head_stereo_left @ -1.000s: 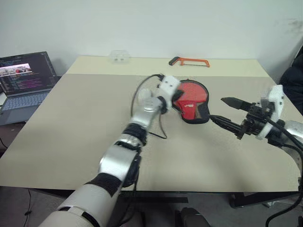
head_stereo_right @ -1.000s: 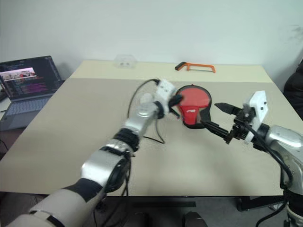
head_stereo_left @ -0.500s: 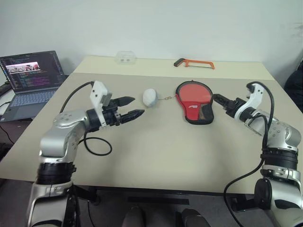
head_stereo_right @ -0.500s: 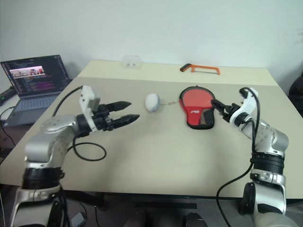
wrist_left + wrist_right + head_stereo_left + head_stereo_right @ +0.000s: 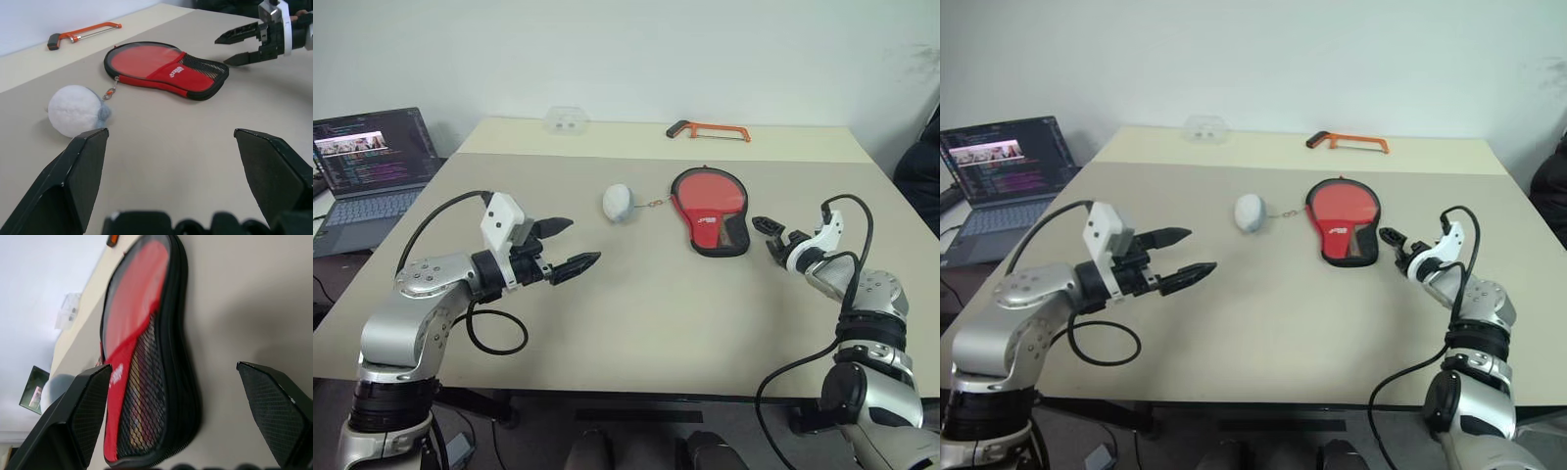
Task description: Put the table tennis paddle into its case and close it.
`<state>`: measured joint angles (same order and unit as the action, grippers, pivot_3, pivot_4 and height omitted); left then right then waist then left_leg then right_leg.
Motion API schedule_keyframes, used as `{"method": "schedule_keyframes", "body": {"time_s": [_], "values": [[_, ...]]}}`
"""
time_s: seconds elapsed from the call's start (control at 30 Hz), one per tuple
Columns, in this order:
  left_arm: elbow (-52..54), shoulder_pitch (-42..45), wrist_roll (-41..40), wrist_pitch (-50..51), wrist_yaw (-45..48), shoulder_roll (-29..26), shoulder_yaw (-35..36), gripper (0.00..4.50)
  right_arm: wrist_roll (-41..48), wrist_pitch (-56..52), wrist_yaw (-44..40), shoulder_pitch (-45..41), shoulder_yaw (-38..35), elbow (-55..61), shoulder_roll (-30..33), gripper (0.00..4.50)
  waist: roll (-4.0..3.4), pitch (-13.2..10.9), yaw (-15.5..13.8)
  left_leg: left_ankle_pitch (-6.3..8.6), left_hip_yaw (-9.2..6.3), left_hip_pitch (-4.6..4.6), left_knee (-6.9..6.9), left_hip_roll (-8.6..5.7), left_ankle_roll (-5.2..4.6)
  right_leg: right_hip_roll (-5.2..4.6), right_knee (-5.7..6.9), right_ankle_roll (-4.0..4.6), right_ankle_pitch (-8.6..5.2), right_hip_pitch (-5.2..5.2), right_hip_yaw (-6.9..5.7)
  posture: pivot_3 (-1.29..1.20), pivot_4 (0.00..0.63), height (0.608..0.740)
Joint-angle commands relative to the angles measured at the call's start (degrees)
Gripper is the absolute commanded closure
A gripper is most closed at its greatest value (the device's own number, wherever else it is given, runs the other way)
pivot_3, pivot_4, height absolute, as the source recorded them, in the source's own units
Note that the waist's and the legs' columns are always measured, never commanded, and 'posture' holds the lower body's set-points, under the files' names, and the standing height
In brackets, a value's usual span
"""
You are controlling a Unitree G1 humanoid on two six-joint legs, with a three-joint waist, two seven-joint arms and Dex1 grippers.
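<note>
- Since a second ago, our left end effector (image 5: 563, 246) has pulled back from the red-and-black paddle-shaped zip case (image 5: 710, 210) to the near left of the pale beige desk (image 5: 636, 323), and its black fingers, then hidden at the case, now stand spread wide with nothing between them.
- Our right end effector (image 5: 771, 234) has dropped and come in to the case's handle end; it is spread open too and hovers just off the black mesh pocket, touching nothing that we can see.
- The case lies flat near the middle of the desk, red side up, its edges looking drawn together. We cannot see the table tennis paddle itself; the right wrist view shows something coloured behind the mesh, so we judge the paddle is probably inside, though we cannot be sure.
- A fluffy white round pouch (image 5: 618, 202) sits beside the case's round end, joined to it by a short chain, and looks like a zip pull. It was hidden by our left arm a second ago.
- We read the open left end effector as a release after work at the zip, with the right arriving to check or steady the handle end.
- An orange-framed hacksaw (image 5: 708, 128), a small clear plastic box (image 5: 564, 118) and an open laptop (image 5: 367, 162) stand well apart from the work.
</note>
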<state>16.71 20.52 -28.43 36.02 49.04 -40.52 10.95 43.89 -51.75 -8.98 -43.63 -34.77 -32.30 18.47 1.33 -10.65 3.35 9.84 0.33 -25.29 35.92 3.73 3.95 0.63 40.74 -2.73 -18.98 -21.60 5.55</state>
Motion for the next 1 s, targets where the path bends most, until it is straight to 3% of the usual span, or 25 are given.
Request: {"method": "schedule_keyframes", "body": {"time_s": [0.03, 0.57, 1.0], "values": [[2.8, 0.1, -1.1, 0.2, -0.6, -0.9, 0.4, 0.02, 1.3, -0.5, 0.0, 0.2, -0.1, 1.0, -1.2, 0.0, 0.0, 0.0, 0.0, 0.0, 0.0, 0.0, 0.0, 0.0, 0.0, 0.0, 0.0, 0.0, 0.0, 0.0, 0.0, 0.0, 0.15, 0.74], [3.7, -0.5, -1.2, 0.4, -1.7, -1.4, 0.0, 0.02, 3.0, -5.0, 1.7, 1.2, 2.9, 9.8, -9.8, 0.0, 0.0, 0.0, 1.6, 0.01, 0.0, 0.11, -0.16, 0.07, 0.0, 0.09, 0.01, 0.05, -0.03, -0.02, 0.06, 0.0, 0.15, 0.74], [2.6, 0.4, -0.6, -0.6, -1.5, -1.0, -1.1, 0.02, 1.2, -1.0, 1.6, -1.7, 4.7, 5.1, -11.8, 0.0, 0.0, 0.0, 1.7, 0.01, 0.05, 0.11, -0.2, 0.08, 0.0, 0.1, 0.0, 0.05, -0.04, -0.09, 0.12, 0.0, 0.15, 0.74]]}}
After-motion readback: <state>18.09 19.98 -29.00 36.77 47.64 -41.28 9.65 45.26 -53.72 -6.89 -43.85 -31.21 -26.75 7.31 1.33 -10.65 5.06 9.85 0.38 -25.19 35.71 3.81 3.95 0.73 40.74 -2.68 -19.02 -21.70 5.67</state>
